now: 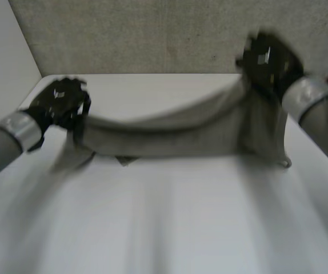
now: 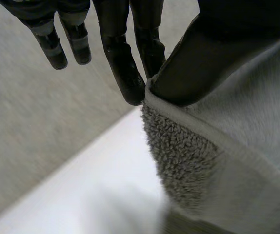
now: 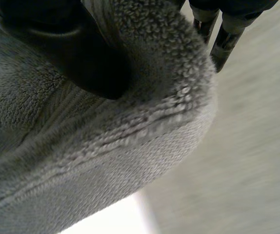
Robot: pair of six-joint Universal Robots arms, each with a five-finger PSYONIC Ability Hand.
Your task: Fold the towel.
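Two towel (image 1: 170, 134) corners are pinched above the counter (image 1: 170, 222), one in my left hand (image 1: 58, 104), one in my right hand (image 1: 267, 57); the lower edge rests on the counter. I judge this mid-swing, opening the towel; next I'd lay it out spread.

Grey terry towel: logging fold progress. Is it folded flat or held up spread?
Held up spread: the grey terry towel sags between the black left hand and black right hand, each pinching a corner.

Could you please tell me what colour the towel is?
The towel is plain grey, unpatterned; the right wrist view shows it best.
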